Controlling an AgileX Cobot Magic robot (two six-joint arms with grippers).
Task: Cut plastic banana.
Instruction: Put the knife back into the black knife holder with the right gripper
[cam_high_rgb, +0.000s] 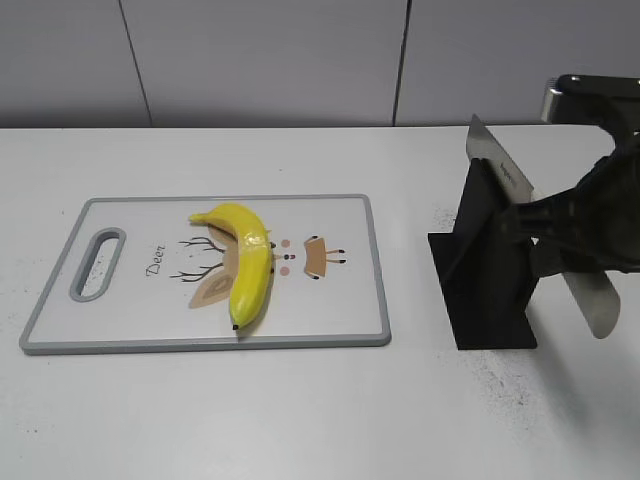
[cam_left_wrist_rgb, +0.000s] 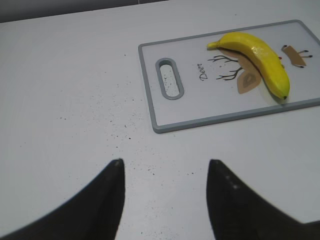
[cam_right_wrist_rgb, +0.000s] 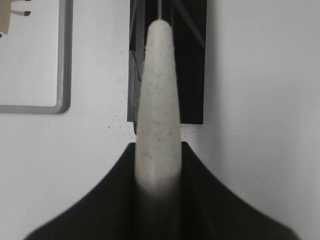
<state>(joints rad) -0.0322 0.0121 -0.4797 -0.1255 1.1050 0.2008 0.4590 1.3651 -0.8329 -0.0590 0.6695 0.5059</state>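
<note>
Yellow plastic banana (cam_high_rgb: 246, 262), 1 only, lies on the board (cam_high_rgb: 150, 330) approx mid-board, curved, stem end toward the far edge and tip near the front edge, apart from both arms; it covers part of the printed deer drawing w/ the word "Deer" beside it. 1 board, white w/ grey rim and a slot handle at its left end, flat on the white table (cam_high_rgb: 250, 420). 1 knife (cam_high_rgb: 596, 300), pale speckled handle and silvery blade, sitting in 1 black stand (cam_high_rgb: 480, 270) well right of the board; blade tip pokes up above the stand top, handle sticks out on the stand's right side. 2 grippers. Right gripper (cam_right_wrist_rgb: 159, 170) has its jaws closed on the knife handle, seen close up in the right wrist view w/ the handle running straight up between the black fingers (cam_right_wrist_rgb: 210, 190) to the stand. Left gripper (cam_left_wrist_rgb: 165, 170) hangs over bare table left of the board, jaws spread apart, holding nothing, well clear of the board's handle end. Open room: wide bare strip of table in front of the board and left of it; a clear gap between the board's right edge and the stand. Table has scattered dark specks near the stand and in front of the left gripper. Grey panelled wall (cam_high_rgb: 260, 60) runs behind the table's far edge. Nothing lies between stand and banana except the board's rim.
</note>
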